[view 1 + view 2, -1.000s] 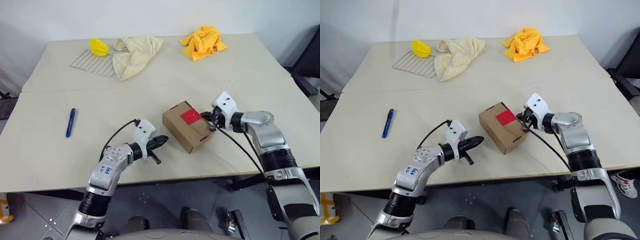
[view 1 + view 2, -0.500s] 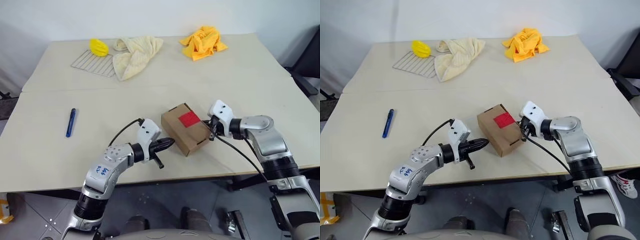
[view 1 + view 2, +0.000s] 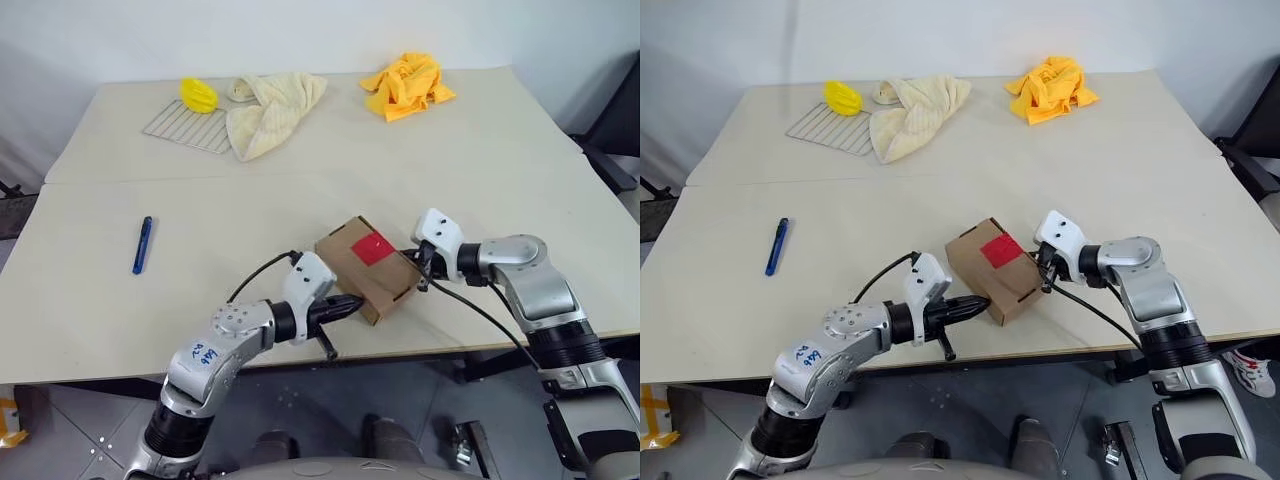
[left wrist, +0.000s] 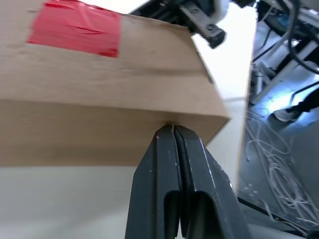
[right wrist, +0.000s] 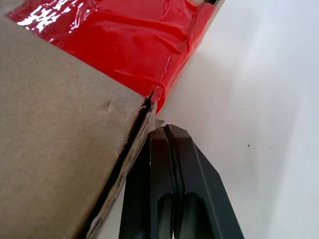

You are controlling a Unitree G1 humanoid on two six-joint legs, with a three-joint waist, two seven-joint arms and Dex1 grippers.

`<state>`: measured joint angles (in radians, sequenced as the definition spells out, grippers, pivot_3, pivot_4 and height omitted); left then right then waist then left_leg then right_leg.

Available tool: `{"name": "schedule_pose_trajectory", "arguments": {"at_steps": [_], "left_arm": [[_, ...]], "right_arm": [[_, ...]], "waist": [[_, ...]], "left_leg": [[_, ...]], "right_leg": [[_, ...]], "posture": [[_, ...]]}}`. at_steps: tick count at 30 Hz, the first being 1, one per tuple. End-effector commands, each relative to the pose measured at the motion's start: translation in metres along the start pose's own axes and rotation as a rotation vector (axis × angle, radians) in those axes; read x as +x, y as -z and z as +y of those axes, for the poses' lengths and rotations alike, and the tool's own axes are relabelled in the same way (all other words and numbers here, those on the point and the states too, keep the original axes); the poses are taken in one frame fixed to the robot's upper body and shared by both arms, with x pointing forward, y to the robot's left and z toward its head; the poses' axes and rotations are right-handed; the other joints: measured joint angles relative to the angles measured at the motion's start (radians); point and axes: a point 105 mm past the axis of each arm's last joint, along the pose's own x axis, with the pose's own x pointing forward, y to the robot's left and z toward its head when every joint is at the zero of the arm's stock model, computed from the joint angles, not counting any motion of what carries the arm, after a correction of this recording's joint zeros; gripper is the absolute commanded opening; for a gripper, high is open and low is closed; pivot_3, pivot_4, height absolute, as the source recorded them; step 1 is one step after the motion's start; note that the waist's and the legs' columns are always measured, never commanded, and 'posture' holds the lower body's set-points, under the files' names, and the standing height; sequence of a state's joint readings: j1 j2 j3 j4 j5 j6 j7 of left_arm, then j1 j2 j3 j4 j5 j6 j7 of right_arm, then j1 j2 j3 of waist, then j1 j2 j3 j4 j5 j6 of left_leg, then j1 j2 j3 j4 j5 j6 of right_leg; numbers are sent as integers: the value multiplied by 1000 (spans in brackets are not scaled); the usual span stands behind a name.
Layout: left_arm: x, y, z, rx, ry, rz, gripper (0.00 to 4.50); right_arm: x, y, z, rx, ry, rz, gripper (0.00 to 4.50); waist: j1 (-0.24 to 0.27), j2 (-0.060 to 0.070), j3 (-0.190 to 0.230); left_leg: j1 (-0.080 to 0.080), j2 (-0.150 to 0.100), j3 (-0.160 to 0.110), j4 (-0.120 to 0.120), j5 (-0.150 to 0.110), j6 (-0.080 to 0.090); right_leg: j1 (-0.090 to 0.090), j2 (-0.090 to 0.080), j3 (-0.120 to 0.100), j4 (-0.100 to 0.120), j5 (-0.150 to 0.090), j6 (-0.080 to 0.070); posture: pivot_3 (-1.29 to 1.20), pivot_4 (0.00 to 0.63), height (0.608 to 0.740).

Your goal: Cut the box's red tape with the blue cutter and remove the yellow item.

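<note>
One box with one red tape patch sits near the table's front edge between two grippers, left and right, (both closed, empty, tips against it); one blue cutter lies well apart.

You have one box with one red tape patch on its top, and one blue cutter. Far back there's one wire rack, one yellow ridged object on it, and two cloths: one cream, one orange-yellow. Two end effectors, left and right, both pinched closed. All on one bench.
</note>
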<state>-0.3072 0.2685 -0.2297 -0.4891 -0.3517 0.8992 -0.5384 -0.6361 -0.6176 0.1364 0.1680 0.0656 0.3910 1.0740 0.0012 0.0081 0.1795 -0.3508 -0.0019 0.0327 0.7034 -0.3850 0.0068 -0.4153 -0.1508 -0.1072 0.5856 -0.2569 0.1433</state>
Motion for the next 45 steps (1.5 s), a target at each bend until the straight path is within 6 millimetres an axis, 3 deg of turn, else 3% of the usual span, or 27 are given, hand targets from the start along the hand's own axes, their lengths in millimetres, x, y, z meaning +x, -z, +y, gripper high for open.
{"name": "schedule_pose_trajectory", "arguments": {"at_steps": [1,9,11,13,15,18,23,26,28,31,35,45], "left_arm": [[-1,-8,-10,23,29,-32,43],[-18,-2,11,-8,-79,-36,43],[-25,-2,22,-17,-131,-48,43],[-41,-2,46,-15,-247,-72,43],[-53,-2,64,-17,-335,-84,0],[-74,-4,87,-6,-445,-94,585],[-110,-18,123,27,-656,-131,2103],[-124,-27,138,-95,-746,-176,3018],[-135,-41,148,-64,-847,-217,3616],[-163,-46,168,-29,-1063,-219,4479],[-198,-34,189,-38,-1259,-141,4479],[-236,-15,204,-85,-1396,-23,4479]], "right_arm": [[-5,-7,1,-39,-13,-13,0],[-21,5,-23,-53,130,39,0],[-28,8,-33,-42,183,44,0],[-40,13,-50,15,274,36,0],[-49,15,-59,63,317,21,350],[-60,6,-65,121,336,-40,1211],[-73,-8,-67,161,348,-122,2948],[-74,-5,-62,158,358,-111,3987],[-73,-4,-58,160,358,-110,4500],[-71,-10,-53,165,355,-136,4500],[-69,-15,-44,161,332,-147,4500],[-70,-16,-42,154,336,-136,4500]], "waist": [[1,0,0],[1,0,0],[1,0,0],[1,0,0],[1,0,0],[0,0,0],[-1,0,0],[8,0,0],[15,0,0],[19,0,0],[16,0,0],[21,-1,0]], "left_leg": [[0,0,0,0,0,0],[0,0,0,0,0,0],[0,0,0,0,0,0],[0,0,0,0,0,0],[0,0,0,0,0,0],[0,0,0,0,0,0],[0,0,0,0,0,0],[0,0,0,0,0,0],[0,0,0,0,0,0],[0,0,0,0,0,0],[0,0,0,0,0,0],[0,0,0,0,0,-1]], "right_leg": [[0,0,0,0,0,0],[0,0,0,0,0,0],[0,0,0,0,0,0],[0,0,0,0,0,0],[0,0,0,0,0,0],[0,0,0,0,0,0],[0,0,0,0,0,0],[0,0,0,0,0,0],[0,0,0,0,0,0],[0,0,0,0,0,0],[0,1,0,0,0,0],[0,0,0,0,0,0]], "posture": [[0,150,740],[0,150,740],[0,150,740],[0,150,740],[0,150,740],[0,150,740],[0,150,740],[0,150,740],[0,150,740],[0,150,740],[0,150,740],[0,150,740]]}}
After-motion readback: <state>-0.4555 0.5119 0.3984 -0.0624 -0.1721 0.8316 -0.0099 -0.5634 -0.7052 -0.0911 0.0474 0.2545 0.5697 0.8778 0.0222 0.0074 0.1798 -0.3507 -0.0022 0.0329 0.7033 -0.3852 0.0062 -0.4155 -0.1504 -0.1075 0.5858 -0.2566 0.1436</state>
